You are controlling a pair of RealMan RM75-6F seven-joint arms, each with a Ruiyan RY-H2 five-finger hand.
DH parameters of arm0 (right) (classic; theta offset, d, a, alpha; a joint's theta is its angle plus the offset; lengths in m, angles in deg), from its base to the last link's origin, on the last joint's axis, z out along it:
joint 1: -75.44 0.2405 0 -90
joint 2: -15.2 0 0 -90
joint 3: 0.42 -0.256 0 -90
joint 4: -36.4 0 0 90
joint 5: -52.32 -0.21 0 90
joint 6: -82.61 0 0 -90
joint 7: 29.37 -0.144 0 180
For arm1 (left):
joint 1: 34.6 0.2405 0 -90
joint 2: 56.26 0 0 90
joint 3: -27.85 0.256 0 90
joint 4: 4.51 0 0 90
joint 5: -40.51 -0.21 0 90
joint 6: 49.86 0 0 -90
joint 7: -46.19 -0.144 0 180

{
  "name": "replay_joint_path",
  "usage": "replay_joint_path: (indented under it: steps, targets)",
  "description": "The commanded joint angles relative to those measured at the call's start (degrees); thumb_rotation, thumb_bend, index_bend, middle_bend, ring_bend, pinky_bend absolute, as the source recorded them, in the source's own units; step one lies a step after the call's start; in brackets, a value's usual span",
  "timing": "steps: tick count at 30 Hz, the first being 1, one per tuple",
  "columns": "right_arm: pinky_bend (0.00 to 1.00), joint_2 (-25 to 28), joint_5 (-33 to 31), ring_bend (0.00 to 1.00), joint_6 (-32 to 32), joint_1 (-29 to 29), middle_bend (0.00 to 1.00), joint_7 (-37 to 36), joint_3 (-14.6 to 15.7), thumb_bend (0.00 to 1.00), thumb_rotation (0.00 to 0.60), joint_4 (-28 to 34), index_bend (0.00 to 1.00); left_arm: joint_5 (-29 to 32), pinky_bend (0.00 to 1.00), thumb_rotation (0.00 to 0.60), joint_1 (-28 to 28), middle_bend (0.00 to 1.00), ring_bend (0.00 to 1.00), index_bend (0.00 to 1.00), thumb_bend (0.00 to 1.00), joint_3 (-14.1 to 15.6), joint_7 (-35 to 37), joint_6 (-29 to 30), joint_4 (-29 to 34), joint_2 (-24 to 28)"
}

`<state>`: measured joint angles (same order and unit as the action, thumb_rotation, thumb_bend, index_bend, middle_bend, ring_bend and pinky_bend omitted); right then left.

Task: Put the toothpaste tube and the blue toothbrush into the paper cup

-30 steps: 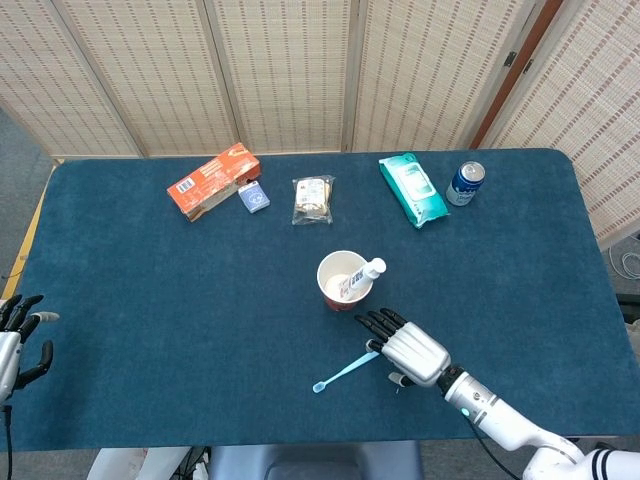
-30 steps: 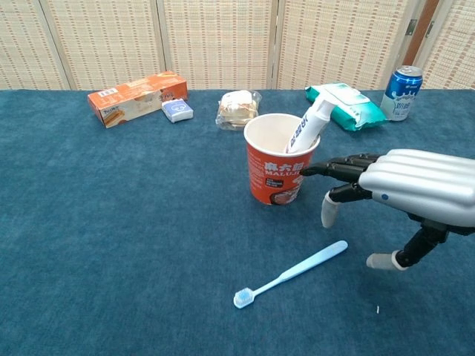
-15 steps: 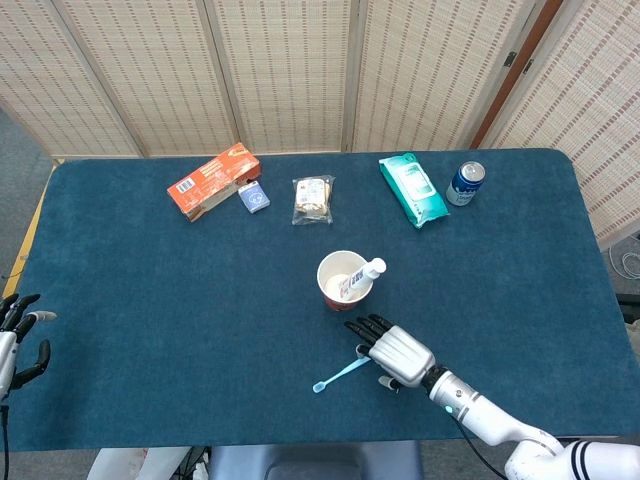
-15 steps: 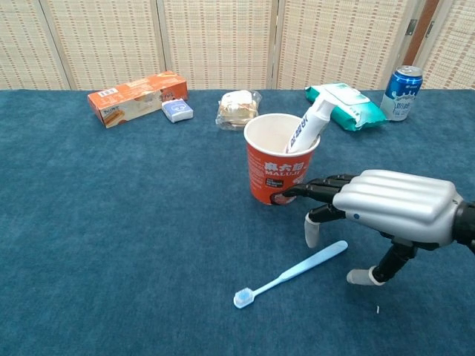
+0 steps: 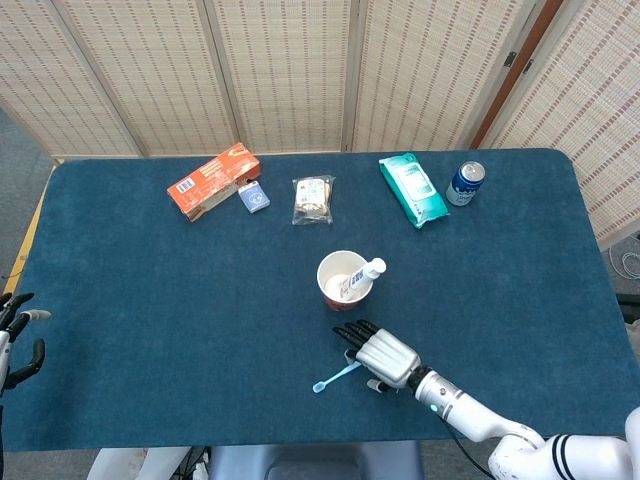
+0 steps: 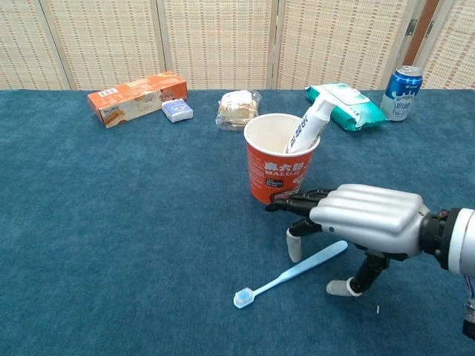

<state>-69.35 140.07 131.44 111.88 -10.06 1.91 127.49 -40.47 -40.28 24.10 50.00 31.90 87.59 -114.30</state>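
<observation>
Below the right hand, fingers apart and empty, the toothbrush lies flat, handle under the palm, bristles toward near-left; left hand far off, also spread.

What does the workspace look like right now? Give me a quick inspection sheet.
Surface: dark blue felt-covered table, flat.
Job's things: white toothpaste tube stands tilted in the red-and-white paper cup; light blue plastic toothbrush lies flat on the table, not in the cup.
Clutter: orange carton, small blue box, wrapped snack, green wipes pack, blue drink can along the far edge.
Hands: right hand above the toothbrush handle, fingers down beside it, holding nothing; left hand at the table's edge, fingers apart.
Cables: nothing seen on the table.
Surroundings: woven folding screens behind.
</observation>
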Motion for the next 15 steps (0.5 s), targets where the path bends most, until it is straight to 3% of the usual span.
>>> replay_joint_path:
  steps: [1,15]
  targets:
    - [0.12,-0.5,-0.4,0.00,-0.4,0.4,0.00,-0.1,-0.1,0.18,0.600,-0.4,0.43,0.1,0.16,0.600,0.1,0.16,0.08,0.32,0.52,-0.1,0.0,0.2,0.0,0.0]
    - [0.12,-2.8,-2.5,0.00,-2.4,2.2,0.00,0.7,-1.0,0.20,0.600,-1.5,0.43,0.6,0.16,0.600,0.4,0.16,0.08,0.32,0.52,-0.6,0.3,0.7,0.3,0.6]
